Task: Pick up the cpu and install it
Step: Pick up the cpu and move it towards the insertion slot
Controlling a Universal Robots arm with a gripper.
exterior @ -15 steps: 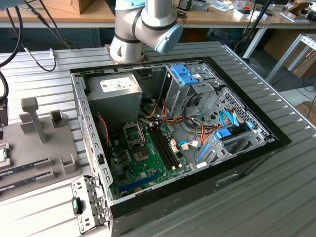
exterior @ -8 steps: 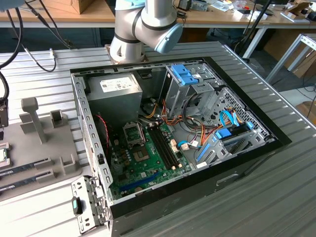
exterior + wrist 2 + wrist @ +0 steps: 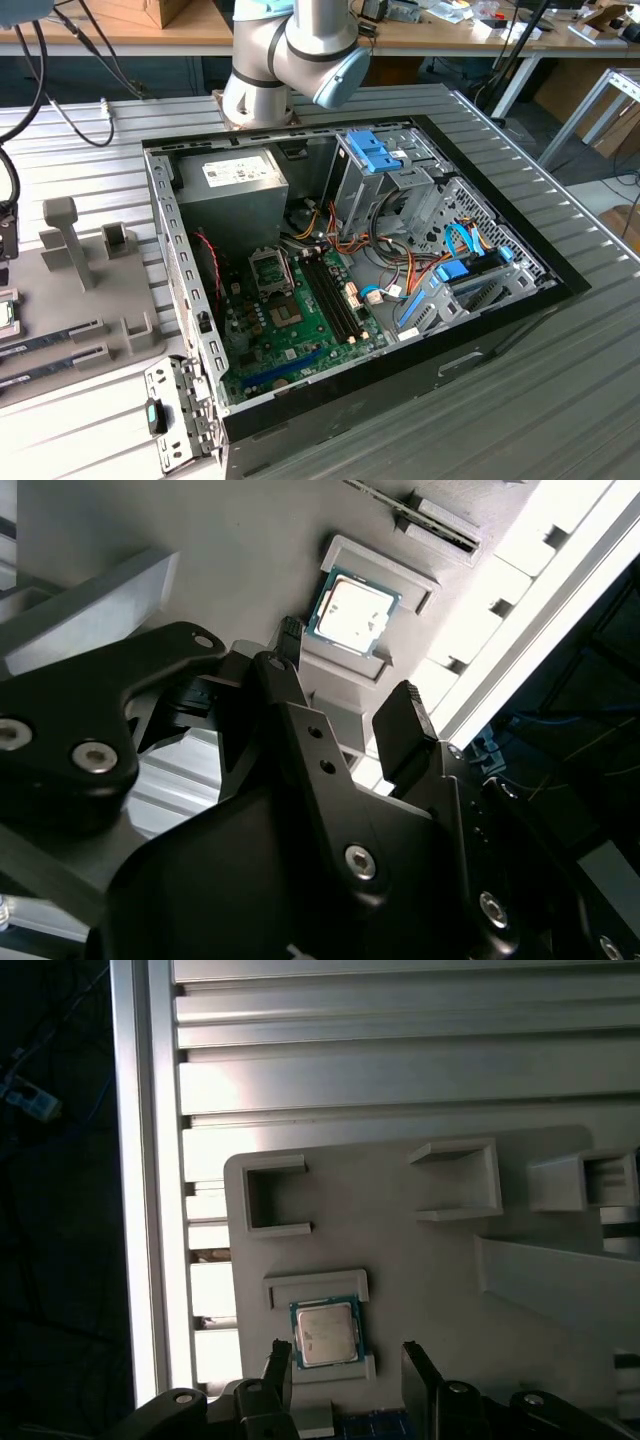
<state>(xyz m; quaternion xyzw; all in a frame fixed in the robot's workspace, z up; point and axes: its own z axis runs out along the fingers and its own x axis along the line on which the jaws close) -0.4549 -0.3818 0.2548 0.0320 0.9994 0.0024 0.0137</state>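
Note:
The cpu is a small square chip with a silvery top and a thin green rim. It lies flat in a shallow nest on the grey fixture plate. In both wrist views my gripper is open and hovers just above it. One black fingertip stands on one side of the chip and the other on the opposite side, and neither touches it. The second wrist view shows the cpu beyond the gripper, with nothing between the fingers.
In the exterior view an open computer case sits mid-table, with the motherboard and its silvery socket frame exposed. The grey fixture plate lies at that view's left, holding upright posts and long memory sticks. The ribbed metal table ends near the plate.

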